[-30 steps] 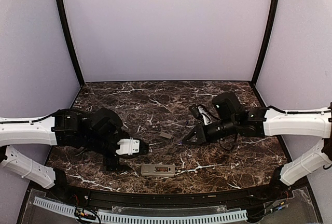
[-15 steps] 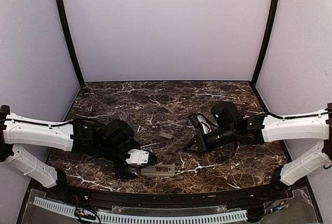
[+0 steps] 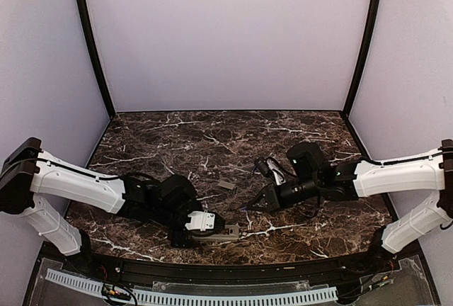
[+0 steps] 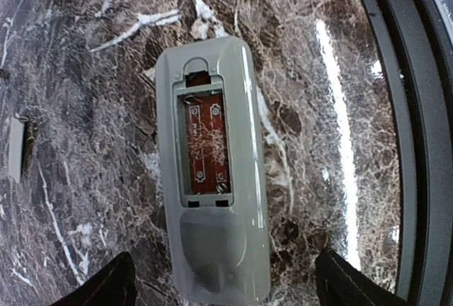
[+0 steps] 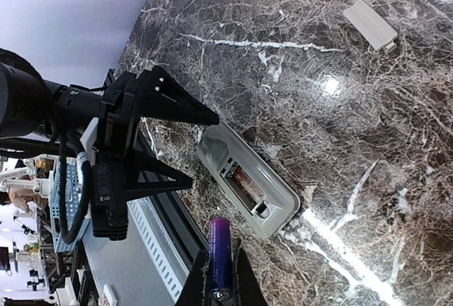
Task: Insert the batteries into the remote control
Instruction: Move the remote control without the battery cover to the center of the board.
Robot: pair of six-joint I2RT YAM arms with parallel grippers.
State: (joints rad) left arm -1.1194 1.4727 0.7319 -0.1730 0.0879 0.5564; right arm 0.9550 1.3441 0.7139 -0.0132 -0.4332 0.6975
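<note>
One dark marble table [image 3: 177,136] carries all the things. We see the remote [image 4: 216,178] lying back up near the front edge, and its battery bay is uncovered and empty. The left gripper [image 4: 226,288] has its fingers wide apart, one on each side of the remote's end, with a gap on both sides. The cover [image 5: 370,24] lies apart, farther back. The right gripper [image 5: 219,292] is clamped on one battery [image 5: 219,249], held just beside the remote.

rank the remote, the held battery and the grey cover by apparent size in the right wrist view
1. remote control
2. battery and grey cover: roughly alike here. The battery is much nearer the camera, so I won't rank them.
</note>
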